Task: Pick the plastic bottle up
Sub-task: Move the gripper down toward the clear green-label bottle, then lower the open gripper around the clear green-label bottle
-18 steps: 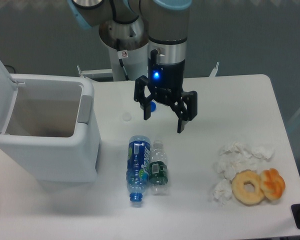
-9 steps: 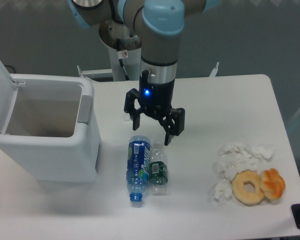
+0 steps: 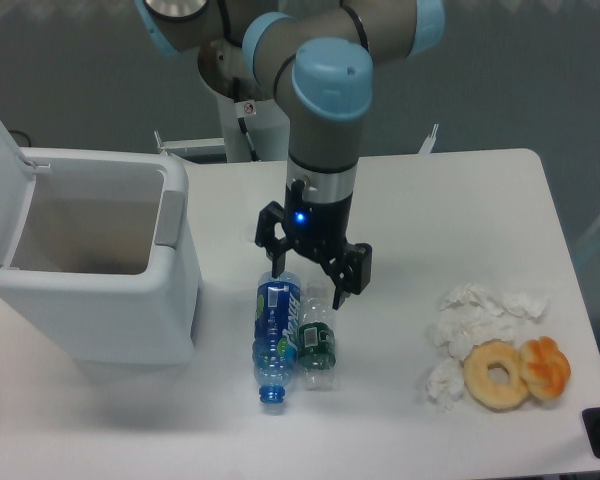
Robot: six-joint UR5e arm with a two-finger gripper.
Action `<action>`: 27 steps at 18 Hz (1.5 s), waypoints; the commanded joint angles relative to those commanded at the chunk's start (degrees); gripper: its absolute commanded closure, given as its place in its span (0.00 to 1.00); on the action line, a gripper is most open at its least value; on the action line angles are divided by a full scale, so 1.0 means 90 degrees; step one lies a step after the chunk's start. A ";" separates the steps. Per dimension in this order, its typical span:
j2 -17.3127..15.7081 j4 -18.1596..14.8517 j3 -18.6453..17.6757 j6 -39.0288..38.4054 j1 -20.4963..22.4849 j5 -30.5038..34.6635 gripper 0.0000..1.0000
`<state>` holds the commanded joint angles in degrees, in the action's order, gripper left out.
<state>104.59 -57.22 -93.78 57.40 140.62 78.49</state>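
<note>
My gripper (image 3: 308, 282) spread over the plastic bottle (image 3: 317, 340), not touching it.
Bottle: small, clear, crinkly, green label, lying flat on the smooth white surface (image 3: 460, 200), long axis front-to-back, pale cap end toward my gripper; touching a longer blue-labelled bottle (image 3: 276, 335). White bin (image 3: 100, 270) left; crumpled tissues (image 3: 470, 320), doughnuts (image 3: 515, 372) right. Grey wall behind.

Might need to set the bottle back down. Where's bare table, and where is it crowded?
Bare: the strip between the plastic bottle and the crumpled tissues, and the far right of the table. Crowded: the blue-label bottle lies against it with the bin close by; the bagels crowd the tissues.
</note>
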 joint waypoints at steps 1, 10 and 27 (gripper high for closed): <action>0.0039 0.0000 0.0000 0.0000 0.0000 0.0010 0.00; 0.0771 0.0088 0.0302 -0.0946 0.0117 0.0840 0.00; 0.1611 0.0381 0.0361 -0.1543 0.0146 0.0996 0.00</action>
<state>119.09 -53.79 -90.53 43.51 141.94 87.45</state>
